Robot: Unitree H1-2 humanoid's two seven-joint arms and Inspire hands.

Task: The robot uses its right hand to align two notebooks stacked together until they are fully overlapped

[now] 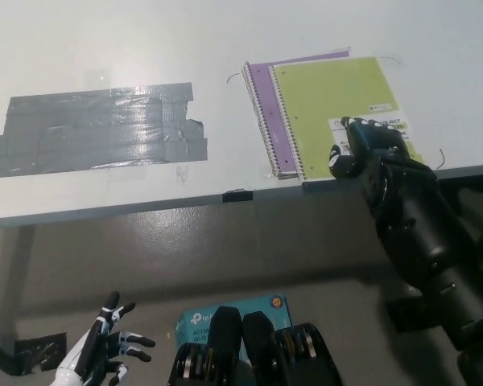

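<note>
Right hand (369, 146) flat on green notebook (338, 104), fingers apart, gripping nothing; purple notebook (262, 100) protrudes left. Next: slide green left.

a white table (105, 48) fills the upper part of the head view, with a patch of grey tape strips (97, 127) stuck on its left half. below its front edge lies a grey-brown floor (185, 257). a teal box (195, 320) sits on the floor near the bottom.
</note>
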